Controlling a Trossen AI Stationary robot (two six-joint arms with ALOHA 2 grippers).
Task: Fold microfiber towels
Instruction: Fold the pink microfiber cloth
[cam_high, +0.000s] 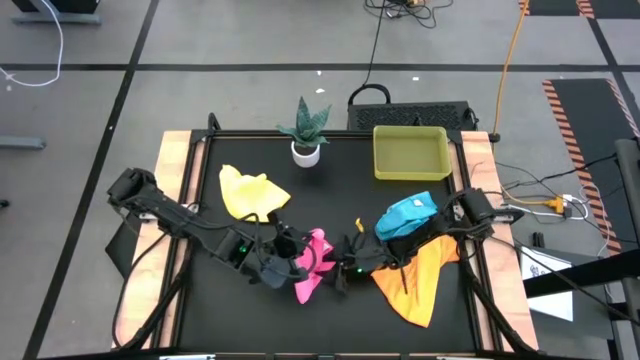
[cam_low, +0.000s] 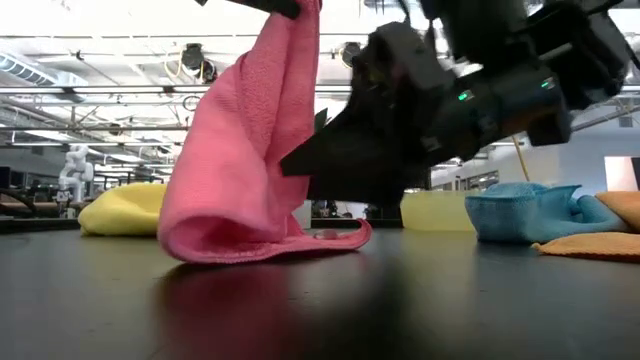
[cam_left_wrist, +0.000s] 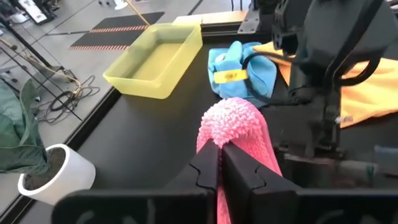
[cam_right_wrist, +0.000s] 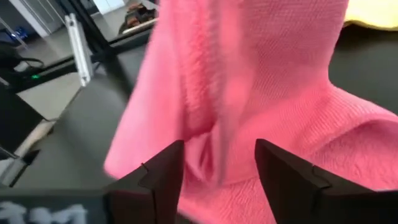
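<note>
Near the table's front edge, between the two arms: pink towel (cam_high: 316, 258) hanging pinched at its top fold by the left gripper (cam_left_wrist: 221, 163), fingers pressed narrow on the cloth, lower end of the towel resting on the black table (cam_high: 330, 205) and curling toward the right gripper (cam_right_wrist: 219, 163). Just beside the pink towel, on its right-arm side: right gripper standing with fingers spread wide, gripping nothing, pink cloth filling the space straight ahead of them, whether touching them not being clear. Farther from the pink towel, toward the left arm and the back: yellow towel (cam_high: 250, 191) lying crumpled on the table. On the other side of the pink towel: light blue towel (cam_high: 408, 215) sitting bunched near the right arm's wrist, orange towel (cam_high: 418, 278) spreading out beside and in front of the blue one, partly under that arm. Well behind the pink towel, along the table's far edge: yellow-green tray (cam_high: 410, 152) sitting toward the right side, potted plant (cam_high: 305, 130) in a white pot standing to the tray's left.
</note>
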